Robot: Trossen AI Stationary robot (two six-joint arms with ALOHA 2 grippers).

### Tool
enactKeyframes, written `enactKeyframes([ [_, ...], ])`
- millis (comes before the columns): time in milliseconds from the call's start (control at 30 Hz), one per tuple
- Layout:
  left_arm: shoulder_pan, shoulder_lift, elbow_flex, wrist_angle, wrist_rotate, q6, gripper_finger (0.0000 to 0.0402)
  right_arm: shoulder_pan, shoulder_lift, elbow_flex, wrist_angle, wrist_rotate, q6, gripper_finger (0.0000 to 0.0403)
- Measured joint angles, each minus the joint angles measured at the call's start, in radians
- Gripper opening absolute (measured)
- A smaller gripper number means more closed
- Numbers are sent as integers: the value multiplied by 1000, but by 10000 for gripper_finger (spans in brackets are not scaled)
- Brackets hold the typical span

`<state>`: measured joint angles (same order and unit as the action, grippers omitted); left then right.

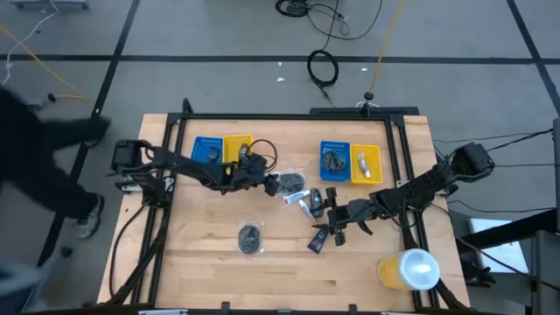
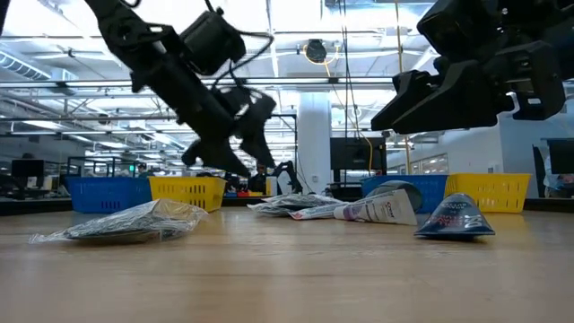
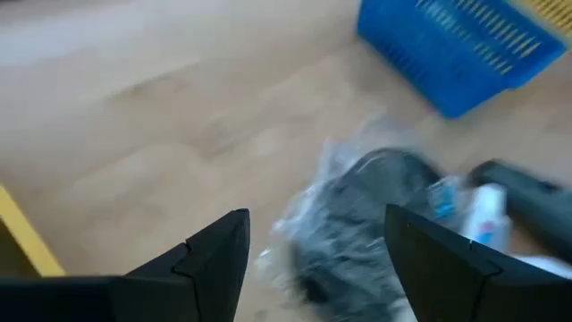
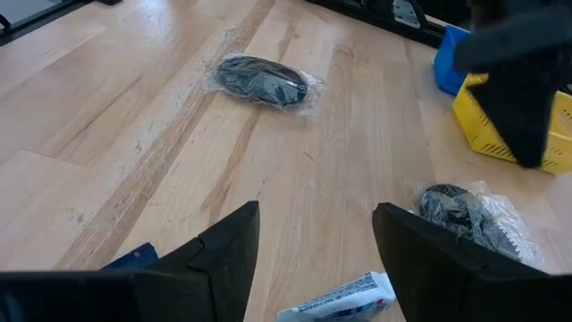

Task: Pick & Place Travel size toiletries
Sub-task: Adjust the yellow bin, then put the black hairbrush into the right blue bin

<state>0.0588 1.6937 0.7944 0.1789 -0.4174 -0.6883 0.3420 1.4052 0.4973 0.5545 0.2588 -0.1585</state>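
Several toiletries lie flat on the wooden table. A clear-wrapped grey disc (image 1: 289,182) lies mid-table beside a white tube (image 1: 294,197). A wrapped dark oval piece (image 1: 251,238) lies nearer the front, and a dark blue tube (image 1: 318,241) lies to its right. My left gripper (image 1: 262,175) is open and hovers just left of the disc (image 3: 366,215), touching nothing. My right gripper (image 1: 328,214) is open above the table between the white tube (image 4: 340,300) and the blue tube (image 4: 134,259), and touches nothing. The oval piece (image 4: 264,80) and the disc (image 4: 465,210) lie ahead of it.
A blue and yellow tray pair (image 1: 223,149) stands at the far left with my left arm over it. A second pair (image 1: 350,162), holding items, stands at the far right. A big yellow cylinder with a white top (image 1: 409,269) stands at the near right corner. A person (image 1: 35,166) stands left of the table.
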Motion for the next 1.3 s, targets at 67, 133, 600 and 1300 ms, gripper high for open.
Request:
enactKeyframes([
  [67,12,33,0,34,20,-1,257,0,0,0,2,0,0,210],
  [133,22,56,0,78,46,15,257,0,0,0,2,0,0,210],
  [600,25,66,0,152,111,48,257,0,0,0,2,0,-2,210],
  [1300,22,193,256,-75,28,164,257,0,0,0,24,0,-10,210],
])
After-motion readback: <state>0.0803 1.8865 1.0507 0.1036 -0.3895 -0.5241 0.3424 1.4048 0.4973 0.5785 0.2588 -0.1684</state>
